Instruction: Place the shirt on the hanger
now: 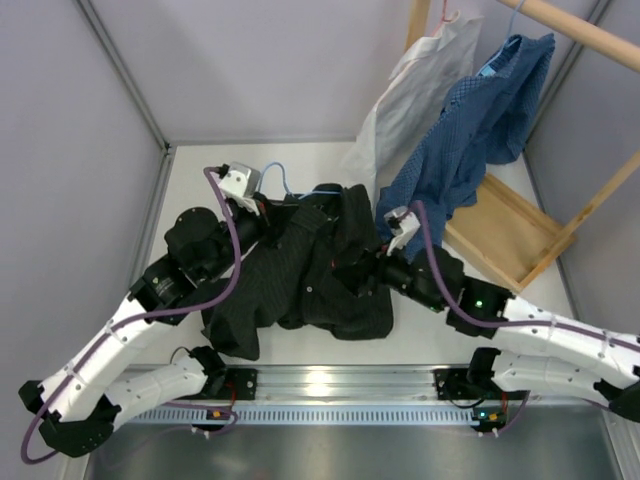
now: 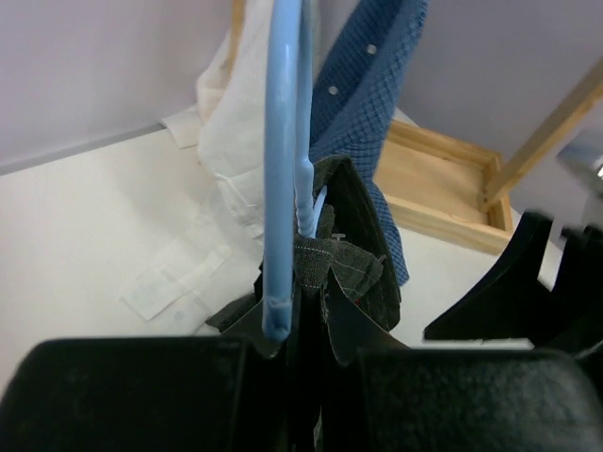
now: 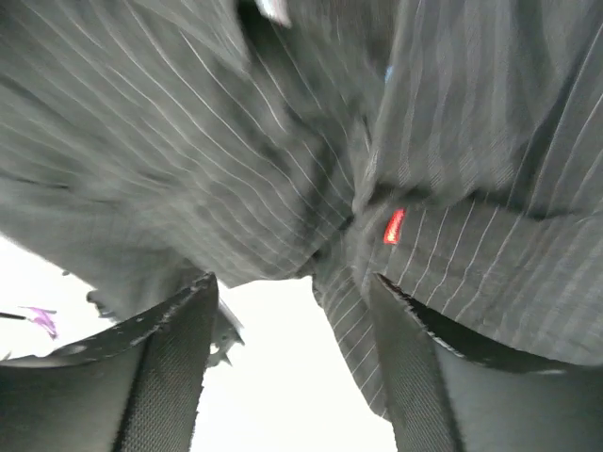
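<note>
The black shirt (image 1: 310, 275) hangs from my left gripper above the white table between both arms. My left gripper (image 1: 270, 218) is at the shirt's upper edge. In the left wrist view the left gripper (image 2: 300, 325) is shut on the light-blue wire hanger (image 2: 281, 179) together with a fold of the shirt's collar (image 2: 350, 254). The hanger's hook (image 1: 277, 181) pokes out beyond the shirt. My right gripper (image 1: 352, 268) is pushed into the shirt's right side. In the right wrist view the right gripper (image 3: 294, 325) is open, with the pinstriped shirt cloth (image 3: 283, 122) draped just above its fingers (image 3: 170, 363).
A white shirt (image 1: 415, 90) and a blue dotted shirt (image 1: 470, 135) hang from a wooden rod (image 1: 585, 32) at the back right. The rack's wooden base (image 1: 510, 235) lies close right of the right gripper. Grey walls enclose the table.
</note>
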